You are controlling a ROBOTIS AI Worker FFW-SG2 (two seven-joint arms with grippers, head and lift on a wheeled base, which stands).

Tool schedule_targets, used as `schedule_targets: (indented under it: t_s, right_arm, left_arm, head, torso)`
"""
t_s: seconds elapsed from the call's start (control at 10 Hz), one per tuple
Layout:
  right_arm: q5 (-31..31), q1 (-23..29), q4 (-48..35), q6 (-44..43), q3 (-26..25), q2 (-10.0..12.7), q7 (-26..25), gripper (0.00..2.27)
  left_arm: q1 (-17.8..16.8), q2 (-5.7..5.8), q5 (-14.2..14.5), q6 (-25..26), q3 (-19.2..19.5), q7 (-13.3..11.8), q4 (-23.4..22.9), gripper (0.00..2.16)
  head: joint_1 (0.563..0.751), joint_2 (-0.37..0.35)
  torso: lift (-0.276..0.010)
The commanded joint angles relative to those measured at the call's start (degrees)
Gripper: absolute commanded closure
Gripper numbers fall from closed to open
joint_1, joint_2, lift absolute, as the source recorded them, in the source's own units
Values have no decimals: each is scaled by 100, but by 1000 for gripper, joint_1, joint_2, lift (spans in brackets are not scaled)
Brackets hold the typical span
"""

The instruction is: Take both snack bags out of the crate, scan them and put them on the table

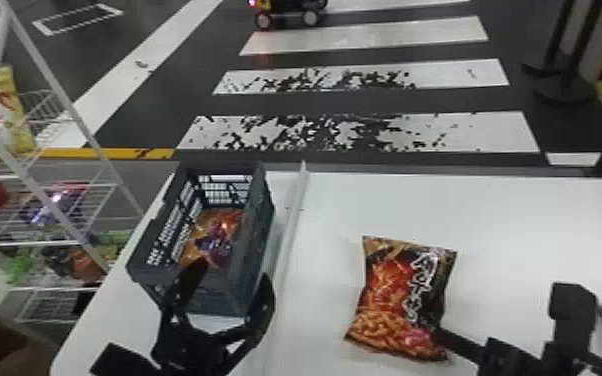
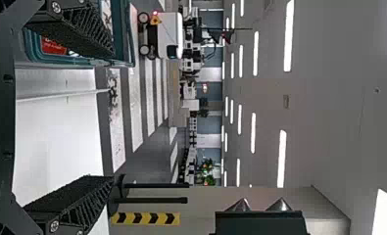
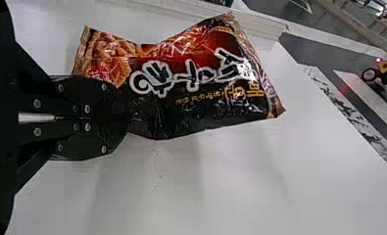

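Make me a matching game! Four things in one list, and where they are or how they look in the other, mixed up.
Things:
1. crate
2. red and black bag
3. orange and purple bag
4. left gripper

Clues:
A. pinched by the right gripper
B. has its jaws open
C. has walls with holes
D. lies inside the crate

Pairs: 1-C, 2-A, 3-D, 4-B

White lettering point(image 3: 193, 77) and smaller gold print point(image 3: 242, 93), perhaps Korean, on the snack bag point(image 3: 181, 122)
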Motion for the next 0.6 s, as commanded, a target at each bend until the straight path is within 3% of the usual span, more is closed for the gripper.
schedule_targets:
  t_s: [0.0,0.3,0.5]
  right_arm:
    - [-100,-1,29,138,-81,14,23,2243]
    - [313,148,-551,-108,-1,14,-206,2243]
    - [1535,227,-1043,-618,500,14,-584,2243]
  left_arm:
    - [0,6,18,15,1,0,0,103]
    - [0,33,53,33,1,0,0,103]
    - [0,50,89,33,9,9,9,107]
  head:
    - [695,235]
    - [695,232]
    - [695,205]
  torso:
    - [-94]
    - [-94]
    - [-94]
